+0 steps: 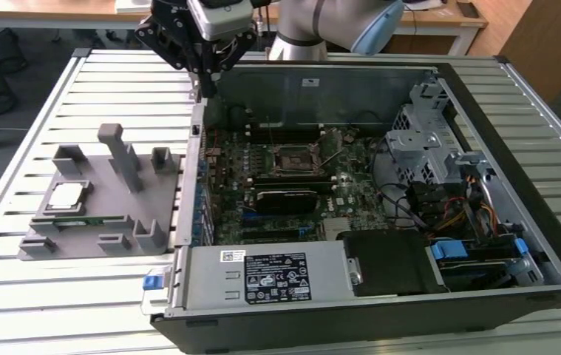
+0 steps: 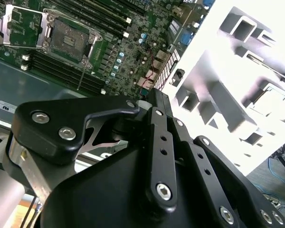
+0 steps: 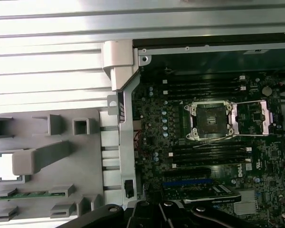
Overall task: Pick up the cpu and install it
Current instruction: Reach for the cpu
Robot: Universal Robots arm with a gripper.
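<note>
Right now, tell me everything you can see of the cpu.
The cpu is a small flat square chip with a shiny silver-white metal top and a thin pale rim. It lies flat, top up, in a square recess of the grey holder on the slatted table, at the exterior view's left of the open computer case. Only the holder touches it; a green memory stick lies in a slot nearby, apart.
</note>
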